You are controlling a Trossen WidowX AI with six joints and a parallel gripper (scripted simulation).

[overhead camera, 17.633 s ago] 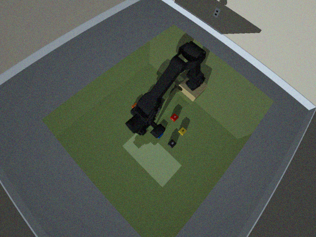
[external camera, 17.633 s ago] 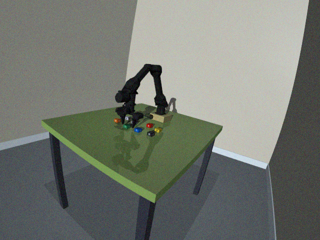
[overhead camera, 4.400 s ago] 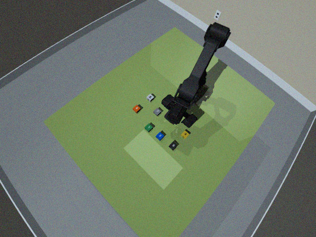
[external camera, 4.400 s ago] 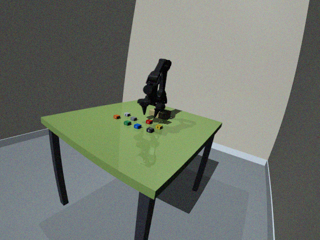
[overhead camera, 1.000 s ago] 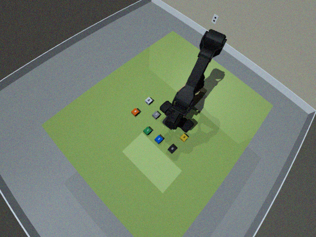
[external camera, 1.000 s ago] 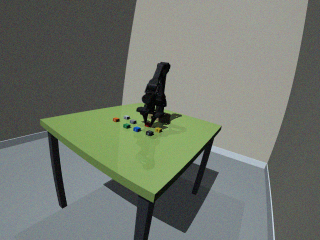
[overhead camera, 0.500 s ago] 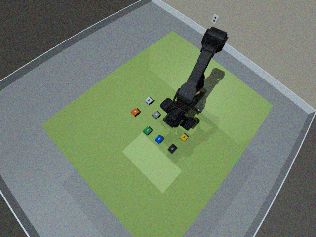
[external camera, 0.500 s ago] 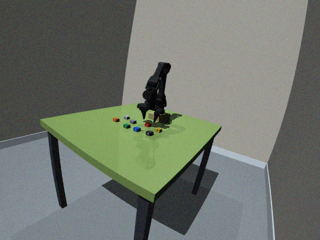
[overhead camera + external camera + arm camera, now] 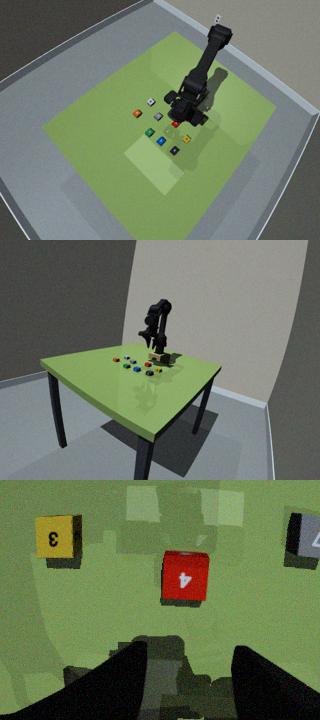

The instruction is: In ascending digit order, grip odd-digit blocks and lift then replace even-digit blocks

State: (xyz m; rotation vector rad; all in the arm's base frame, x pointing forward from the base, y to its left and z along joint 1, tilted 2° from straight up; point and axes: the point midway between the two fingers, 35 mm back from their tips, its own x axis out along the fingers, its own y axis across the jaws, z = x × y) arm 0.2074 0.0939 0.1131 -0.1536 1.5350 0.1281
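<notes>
My gripper is open and empty, raised well above the table. The red block shows a 4 and lies on the table, ahead of the fingertips in the wrist view; the arm partly covers it in the top view. The yellow block shows a 3. The green block shows a 1, the blue block a 2, the grey block a 7. Digits on the black block, orange block and white block are too small to read surely.
The blocks stand apart from one another on the green table. The arm's tan base stands behind them. The arm's shadows fall across the table near the red and yellow blocks.
</notes>
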